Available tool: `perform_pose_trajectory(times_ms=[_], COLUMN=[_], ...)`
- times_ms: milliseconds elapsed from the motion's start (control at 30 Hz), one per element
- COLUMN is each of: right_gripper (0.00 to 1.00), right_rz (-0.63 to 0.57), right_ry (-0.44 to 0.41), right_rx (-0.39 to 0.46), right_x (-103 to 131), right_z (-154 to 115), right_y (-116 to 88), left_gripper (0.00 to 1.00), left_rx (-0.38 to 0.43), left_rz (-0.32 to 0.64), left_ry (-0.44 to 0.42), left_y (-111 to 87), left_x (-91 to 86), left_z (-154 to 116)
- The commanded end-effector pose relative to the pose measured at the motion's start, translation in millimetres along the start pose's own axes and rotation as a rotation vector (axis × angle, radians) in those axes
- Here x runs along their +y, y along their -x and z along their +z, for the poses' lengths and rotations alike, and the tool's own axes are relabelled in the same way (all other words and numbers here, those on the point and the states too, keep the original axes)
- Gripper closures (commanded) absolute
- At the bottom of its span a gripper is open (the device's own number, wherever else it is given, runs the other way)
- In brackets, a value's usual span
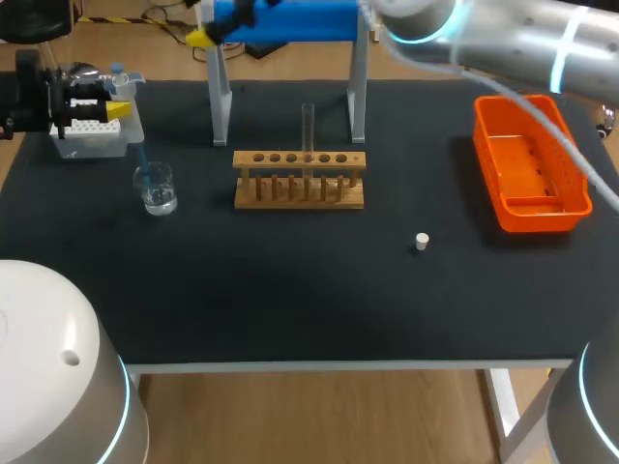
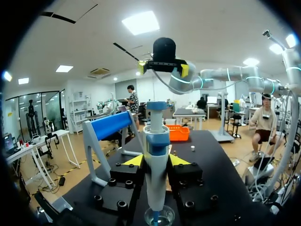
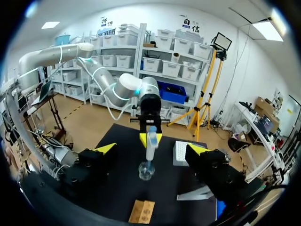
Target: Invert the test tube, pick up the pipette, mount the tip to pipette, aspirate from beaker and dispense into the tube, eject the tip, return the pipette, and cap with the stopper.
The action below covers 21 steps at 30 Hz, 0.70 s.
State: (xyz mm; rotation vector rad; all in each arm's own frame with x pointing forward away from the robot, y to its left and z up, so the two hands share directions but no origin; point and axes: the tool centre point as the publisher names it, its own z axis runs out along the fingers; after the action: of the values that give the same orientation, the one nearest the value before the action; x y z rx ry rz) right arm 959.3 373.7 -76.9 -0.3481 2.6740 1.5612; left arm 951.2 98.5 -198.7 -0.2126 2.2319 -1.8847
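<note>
Nearest on the dark surface [image 1: 290, 300] lies the small white stopper [image 1: 422, 241], alone and well apart from everything else, so capping is not yet done. Beyond it stands the wooden rack [image 1: 300, 180] with the clear tube [image 1: 308, 124] upright in one of its holes; it appears to have its mouth up, so I judge the inverting step finished.

To the left of the rack sits the glass beaker [image 1: 155, 188]. My left hand [image 2: 156, 160] pinches the pipette [image 2: 156, 134] from both sides and holds it upright, with its blue tip [image 1: 142, 159] dipping into the beaker. So pick-up and tip mounting look done, and drawing up liquid seems to be the step in hand. Dispensing into the tube, ejecting the tip, returning the pipette and capping are left.

Just behind the beaker is the white tip box [image 1: 92, 140]. The orange basket [image 1: 530, 215] sits at the far right. Farthest back, the blue stand [image 1: 290, 21] is without its pipette, and my right hand [image 2: 163, 68] hovers by it, fingers spread and holding nothing. Nothing lies between beaker and tube, though the stand's legs rise just behind the rack.
</note>
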Motion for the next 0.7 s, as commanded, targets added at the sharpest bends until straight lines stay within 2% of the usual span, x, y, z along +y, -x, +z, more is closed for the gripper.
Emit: perform_pose_trajectory(times_ms=[33, 367, 567, 700], right_gripper=[0.00, 0.00, 0.00, 0.00], right_rz=[0.001, 0.051, 0.078, 0.083], right_ry=[0.010, 0.044, 0.065, 0.075], right_rx=[-0.032, -0.102, -0.093, -0.086], right_x=[-25.0, -91.5, -134.9, -158.3], right_z=[-71.2, -118.4, -128.2, -128.3], right_y=[-18.6, -37.9, -54.3, -57.6], left_gripper=[1.00, 1.00, 1.00, 1.00], left_rx=[0.001, 0.001, 0.001, 0.001], left_rz=[0.000, 0.000, 0.000, 0.000], left_ry=[0.002, 0.002, 0.002, 0.002], left_y=[0.0, 0.0, 0.0, 0.0], left_x=[-0.6, -0.6, -0.6, -0.6], left_z=[-0.5, -0.5, -0.5, -0.5])
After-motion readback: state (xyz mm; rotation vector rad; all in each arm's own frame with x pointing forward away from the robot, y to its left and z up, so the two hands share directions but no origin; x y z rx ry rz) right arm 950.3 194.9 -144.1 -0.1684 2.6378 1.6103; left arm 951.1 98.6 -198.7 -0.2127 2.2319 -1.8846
